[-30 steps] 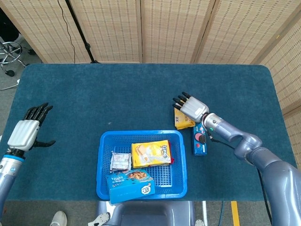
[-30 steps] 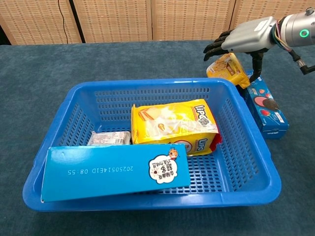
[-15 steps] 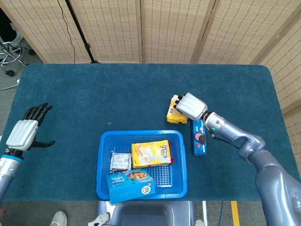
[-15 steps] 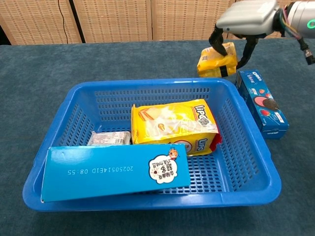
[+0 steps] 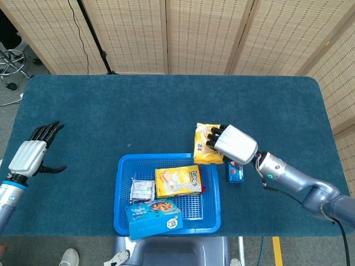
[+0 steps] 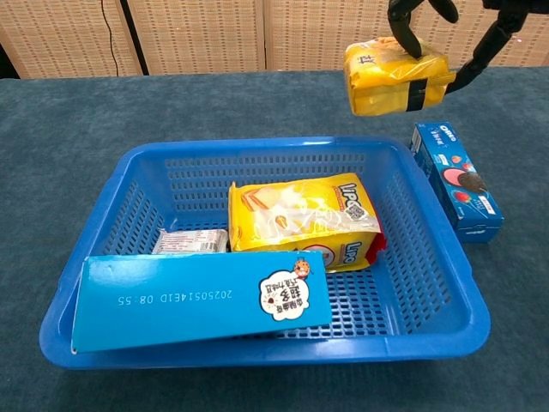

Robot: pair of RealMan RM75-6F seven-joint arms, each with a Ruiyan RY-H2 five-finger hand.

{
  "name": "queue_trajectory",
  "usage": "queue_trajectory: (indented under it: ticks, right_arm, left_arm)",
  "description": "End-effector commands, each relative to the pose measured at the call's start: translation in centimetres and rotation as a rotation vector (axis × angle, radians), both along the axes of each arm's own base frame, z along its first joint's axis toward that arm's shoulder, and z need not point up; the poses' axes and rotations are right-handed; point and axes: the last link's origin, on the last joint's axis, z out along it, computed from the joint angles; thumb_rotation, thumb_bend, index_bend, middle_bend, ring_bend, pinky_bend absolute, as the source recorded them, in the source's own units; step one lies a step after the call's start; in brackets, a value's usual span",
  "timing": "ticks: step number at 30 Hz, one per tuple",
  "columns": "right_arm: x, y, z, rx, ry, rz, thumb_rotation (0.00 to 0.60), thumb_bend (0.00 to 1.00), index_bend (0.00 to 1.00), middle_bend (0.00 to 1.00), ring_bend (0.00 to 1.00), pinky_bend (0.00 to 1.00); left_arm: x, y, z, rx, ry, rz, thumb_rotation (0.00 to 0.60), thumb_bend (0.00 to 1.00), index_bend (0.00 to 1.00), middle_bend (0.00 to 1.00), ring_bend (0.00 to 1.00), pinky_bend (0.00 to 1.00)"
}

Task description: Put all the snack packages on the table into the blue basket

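right hand (image 5: 236,145) grasping yellow snack bag (image 6: 396,79), raised beyond blue basket (image 6: 446,319) far right corner. three packs already inside; oreo box (image 6: 456,180) left beside basket.

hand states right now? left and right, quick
Left hand: open, holding nothing, fingers apart.
Right hand: holding the small yellow snack bag, lifted off the table.
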Motion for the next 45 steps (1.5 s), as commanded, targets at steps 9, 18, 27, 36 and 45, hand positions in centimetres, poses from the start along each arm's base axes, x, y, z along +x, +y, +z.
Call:
queue_trajectory:
  ticks: [9,18,27,36,45]
  right_arm:
    - [7.3,7.5,-4.3,0.098,-0.019,0.236,0.600,0.19,0.67,0.54,0.43,0.62]
    - [7.5,4.3,-7.0,0.123,0.092,0.104,0.600,0.00,0.00,0.00,0.00,0.05]
    - [3.9,0.6,-1.4,-0.144,0.207,0.118,0.600,0.00,0.00,0.00,0.00,0.02]
    - [-2.7,-4.4,1.7,-0.257,0.559,0.177,0.600,0.00,0.00,0.00,0.00,0.00]
    - [-7.0,-7.2,-0.7,-0.139,0.697,0.131,0.600,0.00,0.00,0.00,0.00,0.00]
  left_arm:
    - [0.1,0.0,0.1,-0.006,-0.016,-0.006,0.600,0.00,0.00,0.00,0.00,0.00]
    - [0.1,-0.2,0.2,-0.019,-0.025,-0.018,0.600,0.00,0.00,0.00,0.00,0.00]
    - [0.0,0.0,0.1,-0.023,-0.024,-0.011,0.600,0.00,0.00,0.00,0.00,0.00]
    - [0.2,0.1,-0.5,-0.029,-0.005,-0.009,0.600,0.00,0.00,0.00,0.00,0.00]
    - [0.2,0.1,-1.0,-0.016,0.028,0.003,0.600,0.00,0.00,0.00,0.00,0.00]
